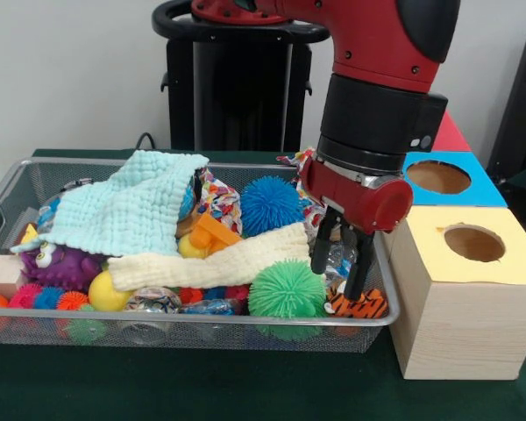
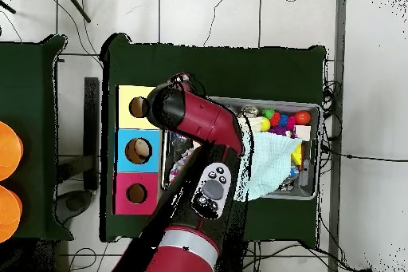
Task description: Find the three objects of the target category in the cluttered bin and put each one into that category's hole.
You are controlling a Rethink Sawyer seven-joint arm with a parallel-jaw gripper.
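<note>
The red and black arm is bent down over the right end of the wire bin. The gripper is held vertical with fingers spread, empty, above a clear bottle, just beside the green spiky ball and yellow-topped box.

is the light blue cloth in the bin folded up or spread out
Spread out. In the front view the light blue cloth lies opened and draped over the toys at the wire bin's left, a corner hanging over the purple toy.
</note>
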